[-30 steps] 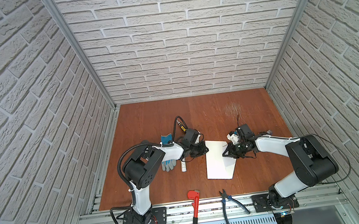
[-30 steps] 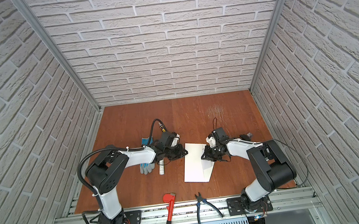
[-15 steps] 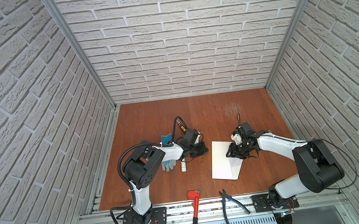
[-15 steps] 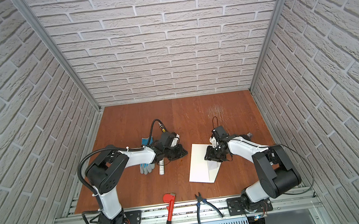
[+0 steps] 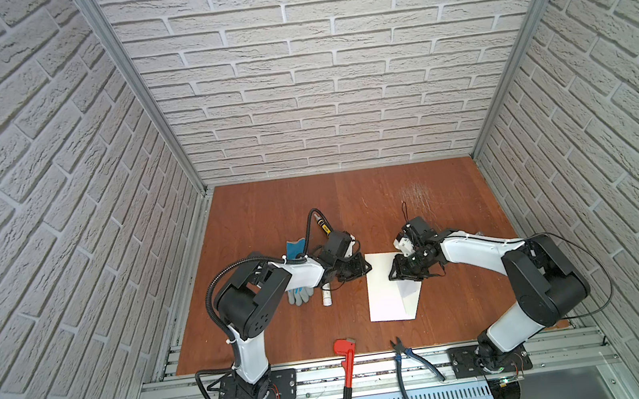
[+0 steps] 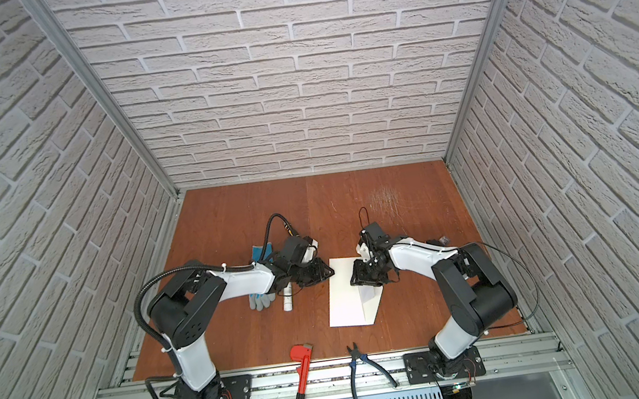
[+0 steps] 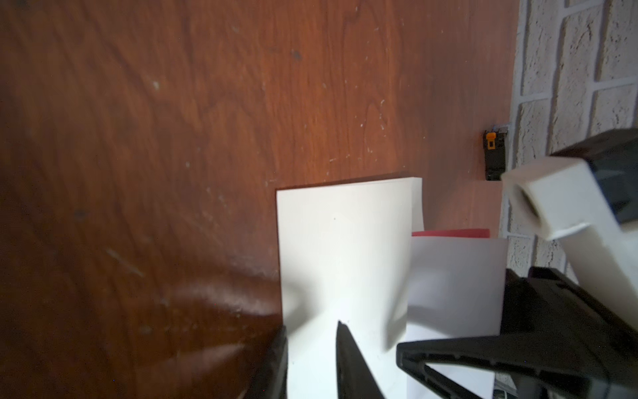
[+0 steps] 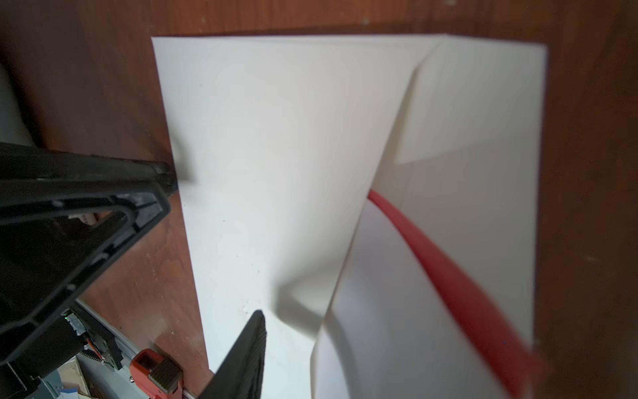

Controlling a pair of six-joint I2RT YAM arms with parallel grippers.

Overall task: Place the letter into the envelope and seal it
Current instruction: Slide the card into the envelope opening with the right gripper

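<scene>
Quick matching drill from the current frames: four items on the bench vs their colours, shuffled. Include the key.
Items:
1. envelope
2. pipe wrench
3. pliers
4. glove

Looks:
A. grey fingers, blue cuff
B. cream-white
C. red head, black grip
D. dark jaws, blue handles

Pairs: 1-B, 2-C, 3-D, 4-A

Cream-white envelope (image 5: 390, 302), red-edged letter (image 8: 448, 276), red-brown woodgrain table (image 5: 269, 215).
</scene>
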